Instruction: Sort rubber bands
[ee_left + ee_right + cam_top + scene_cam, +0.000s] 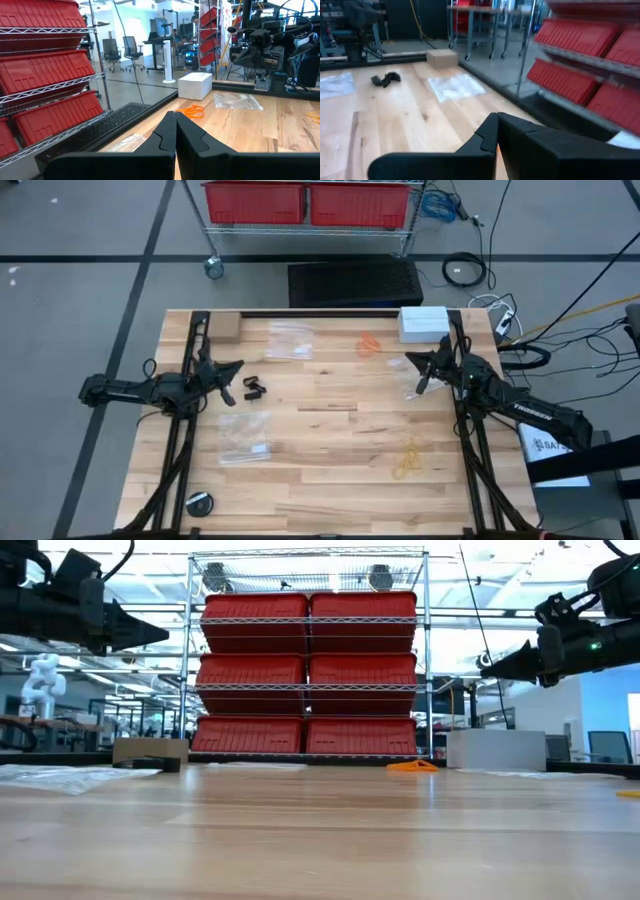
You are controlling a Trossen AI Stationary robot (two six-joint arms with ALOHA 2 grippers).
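I see the left gripper (238, 367) with its jaws pressed fully together and nothing between them, held above the left side of the pale wooden bench (330, 480). The right gripper (410, 362) shows the same: jaws closed flat on each other, empty, raised over the right rear part of the bench. Both point inward toward each other.

Just beside the left gripper, toward the middle, lie the small black rubber bands (252, 388) in a loose clump on the wood; I also catch them from the right wrist camera (386, 79). The thin orange rubber bands (369, 343) sit near the rear edge, close to the right gripper and next to a white rectangular box (423, 322). The pale yellow-tan rubber bands (408, 460) lie scattered well forward on the right side, apart from both arms.

Clear plastic bags are spread about: one at the rear centre-left (289, 340), one in front of the left gripper (245, 437), one below the right gripper (420, 385). A small brown cardboard box (226, 327) stands at the rear left corner, and a round black disc (199, 503) rests near the front left edge. Beyond the bench stands a wire shelf with red plastic bins (308, 675).
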